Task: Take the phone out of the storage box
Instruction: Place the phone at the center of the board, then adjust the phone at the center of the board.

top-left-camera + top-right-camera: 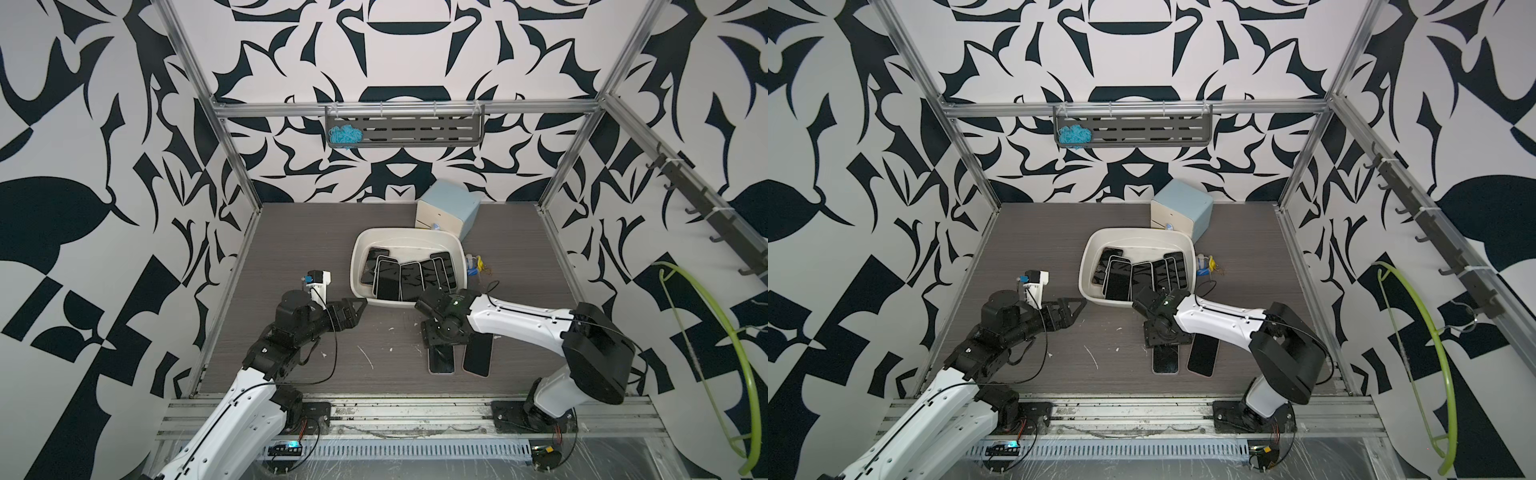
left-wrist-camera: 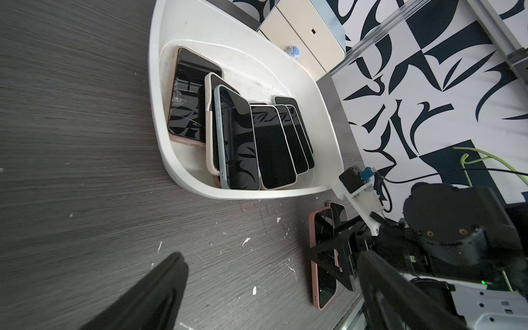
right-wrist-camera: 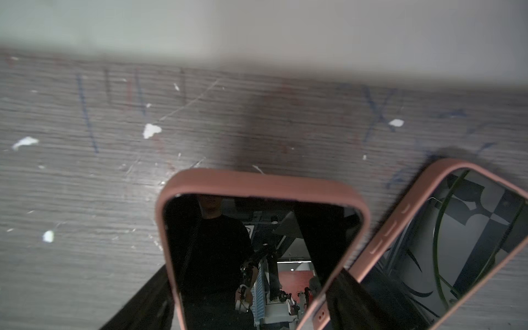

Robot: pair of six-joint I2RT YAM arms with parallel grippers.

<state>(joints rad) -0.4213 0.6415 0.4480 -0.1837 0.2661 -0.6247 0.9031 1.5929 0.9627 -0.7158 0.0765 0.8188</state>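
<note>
- The phone point(image 1: 441, 362) is seen outside the storage box point(image 1: 360, 253), screen up on the table point(image 1: 291, 249), just near of the box's near right corner
- Its long axis is laid near to far; the far end is covered by the right gripper point(image 3: 254, 268), and the near end is exposed close to the table's near edge
- The right gripper is pointed down and closed across the phone's short width; in the right wrist view a finger is seen against each long edge of the pink case
- A second phone point(image 1: 478, 353), also pink-cased and screen up, is set just beside it on the right, slightly slanted, with a narrow gap between them
- The left gripper point(image 1: 359, 305) is held over the table near the box's near left corner, jaws spread fully, nothing grasped
- Bare tabletop is seen between the two grippers and left of the phone; the widest open room is along the table's left side
- The box's near right corner is overlapped by the right arm's wrist in both top views
- The phones in the box point(image 1: 409, 280) are fanned and overlapped, screens up, long axes roughly near to far
- A cabinet point(image 1: 449, 208) is placed just far-right of the box, and small coloured items point(image 1: 478, 266) lie beside its right rim
</note>
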